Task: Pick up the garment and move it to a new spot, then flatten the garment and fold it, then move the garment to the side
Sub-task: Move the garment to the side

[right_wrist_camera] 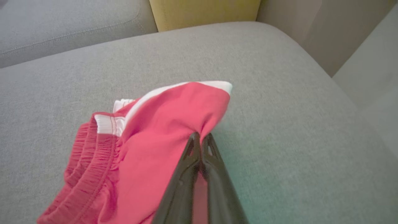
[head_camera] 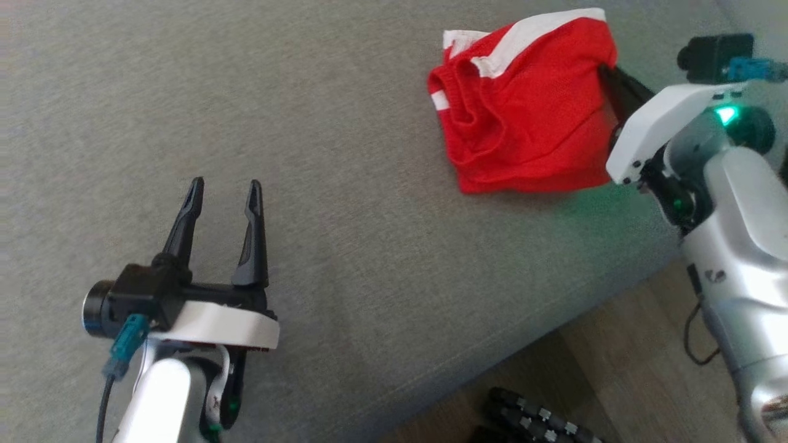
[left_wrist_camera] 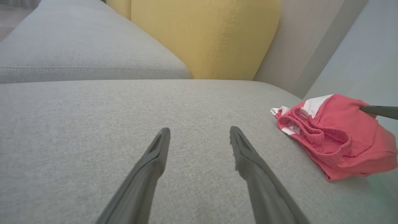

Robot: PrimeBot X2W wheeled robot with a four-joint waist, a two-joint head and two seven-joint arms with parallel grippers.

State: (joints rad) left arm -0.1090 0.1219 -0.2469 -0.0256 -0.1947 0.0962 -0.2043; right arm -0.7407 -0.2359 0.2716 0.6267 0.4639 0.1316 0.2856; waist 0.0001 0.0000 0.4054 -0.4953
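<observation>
Grabbing the red garment, folded on the grey sofa seat: last step, the move to the side.
Pinching its right edge with the right pincer, squeezed shut on the cloth; holding the left pincer wide open, empty, well apart. Next, most likely: open the right pincer, let go of the cloth.

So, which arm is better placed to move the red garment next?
Right. The right end effector is shut on the red garment. The left end effector is open above the bare sofa cushion, apart from it.
</observation>
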